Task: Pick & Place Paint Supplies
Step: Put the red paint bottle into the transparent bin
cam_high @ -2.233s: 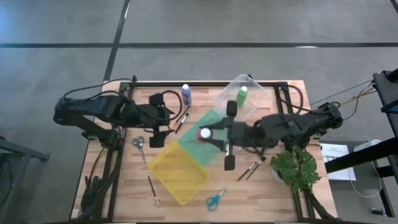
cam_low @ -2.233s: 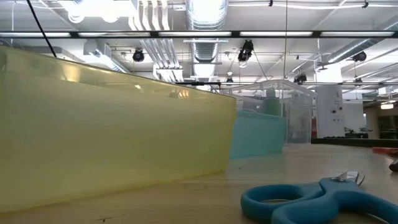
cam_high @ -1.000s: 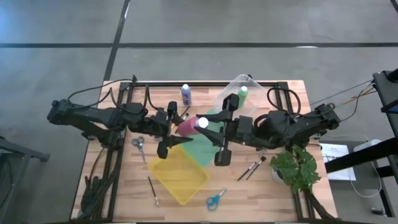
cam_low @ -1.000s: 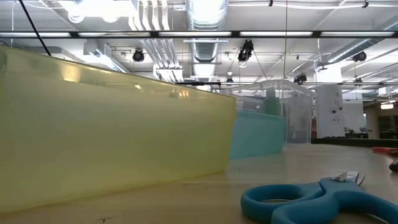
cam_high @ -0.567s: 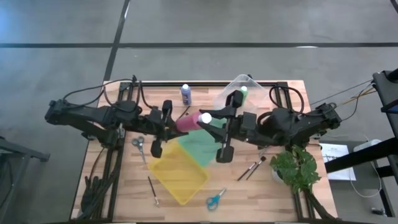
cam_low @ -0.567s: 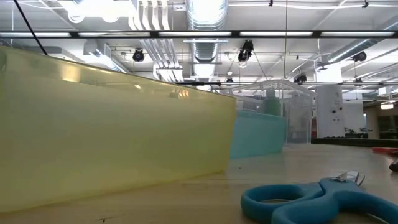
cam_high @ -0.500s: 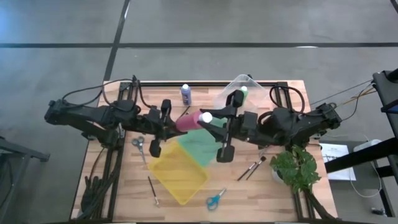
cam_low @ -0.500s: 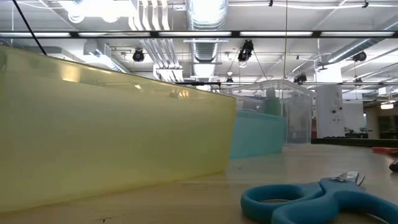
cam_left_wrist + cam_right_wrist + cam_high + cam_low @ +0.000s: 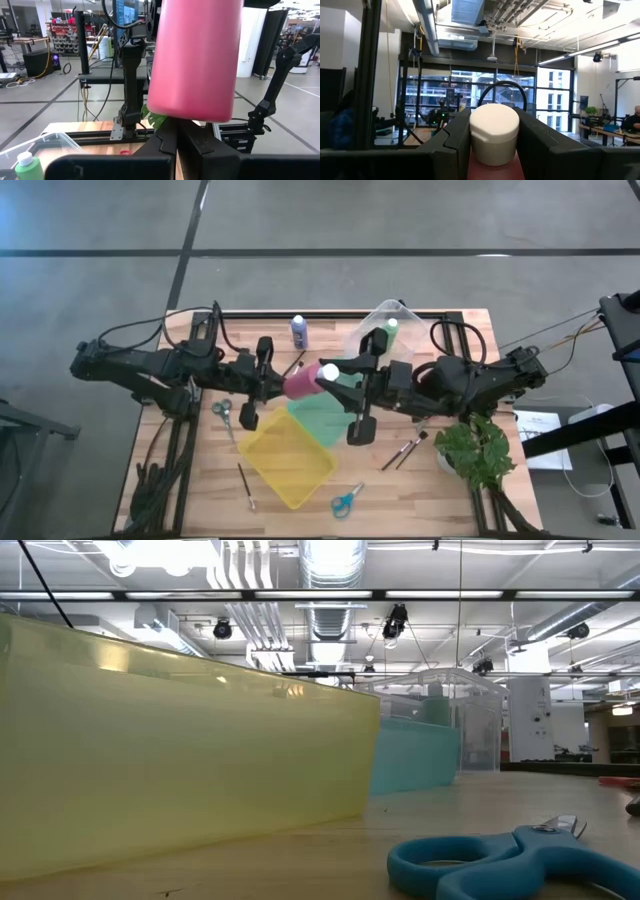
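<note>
A pink-red paint bottle (image 9: pixel 300 381) with a white cap (image 9: pixel 327 372) hangs high over the green bin (image 9: pixel 318 412), tilted, cap toward the right arm. My right gripper (image 9: pixel 337 375) is shut on its cap end, seen close in the right wrist view (image 9: pixel 494 134). My left gripper (image 9: pixel 274 383) is shut with nothing between its fingers. Its fingertips (image 9: pixel 176 131) are just under the bottle's base (image 9: pixel 190 112). A blue-purple bottle (image 9: pixel 299 332) stands on the table at the far side. A green bottle (image 9: pixel 390 330) stands in the clear bin (image 9: pixel 405 320). My right gripper pinches the bottle between its two fingers at the white cap (image 9: pixel 476 140) and the neck under it. It comes from the table's right side, slanting a little upward. The bottle is lifted clear and slants down toward the left arm. My left gripper's shut fingertips sit right below the base rim (image 9: pixel 186 118); whether they touch it I cannot tell.
A yellow bin (image 9: pixel 288 462) lies near of the green one. Grey scissors (image 9: pixel 224 411), blue scissors (image 9: pixel 347 500) (image 9: pixel 510 860), and brushes (image 9: pixel 404 450) (image 9: pixel 246 486) (image 9: pixel 294 366) lie on the wood. A leafy plant (image 9: pixel 478 450) stands at the right edge.
My left gripper, open around the bottle's base a second ago, has drawn back a little toward the table's left edge and shut below the base. The bottle has stayed aloft in my right gripper, hardly shifted.
</note>
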